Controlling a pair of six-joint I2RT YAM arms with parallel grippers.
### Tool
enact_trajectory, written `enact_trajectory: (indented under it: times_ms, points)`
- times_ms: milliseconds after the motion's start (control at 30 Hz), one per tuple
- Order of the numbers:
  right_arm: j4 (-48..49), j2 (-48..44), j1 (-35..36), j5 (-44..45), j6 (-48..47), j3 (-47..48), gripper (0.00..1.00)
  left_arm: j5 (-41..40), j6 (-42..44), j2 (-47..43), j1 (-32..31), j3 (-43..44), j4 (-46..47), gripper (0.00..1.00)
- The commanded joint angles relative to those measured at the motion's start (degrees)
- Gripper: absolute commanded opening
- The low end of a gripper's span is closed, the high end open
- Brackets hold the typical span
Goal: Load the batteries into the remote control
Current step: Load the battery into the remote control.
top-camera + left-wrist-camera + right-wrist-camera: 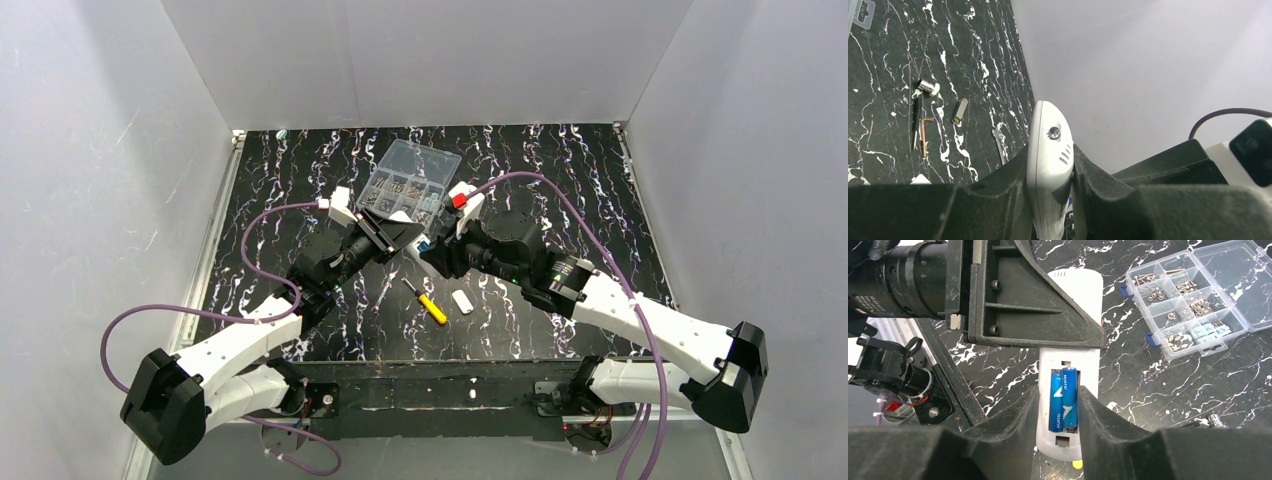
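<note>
Black marbled tabletop (1148, 390) lies under everything. Two blue batteries (1064, 399) sit side by side in the open bay of the remote control (1070, 357), at lower centre of the right wrist view. The right-hand cell looks to ride a little higher than its neighbour, so it may not be fully seated.

The right gripper (1060, 405) straddles the bay, its jaws parted just wider than the pair and gripping nothing that I can make out. The left gripper (1050, 200) is clamped hard across the remote's other end.

A finger brushing that proud cell on the way out could pop it loose onto the table, and pushing down could pivot the remote in its one-ended hold. The clear compartment box (1193, 300) sits at upper right.
</note>
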Motion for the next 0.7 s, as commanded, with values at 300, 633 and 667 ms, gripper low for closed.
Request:
enact_trajectory:
  times_ms: [300,633,667]
  points:
    - [2.21,-4.03,0.36,0.57,-2.25,1.24,0.55,0.72,-1.61,-1.78,-0.22,0.35,8.00,0.00]
    - [1.90,-7.77,0.37,1.74,-11.63,1.10,0.60,4.87,-3.14,-1.17,-0.23,0.77,6.80,0.00]
    - [1.77,-8.50,0.36,1.13,-14.39,0.81,0.60,5.73,-3.38,-1.21,-0.22,1.15,6.13,0.00]
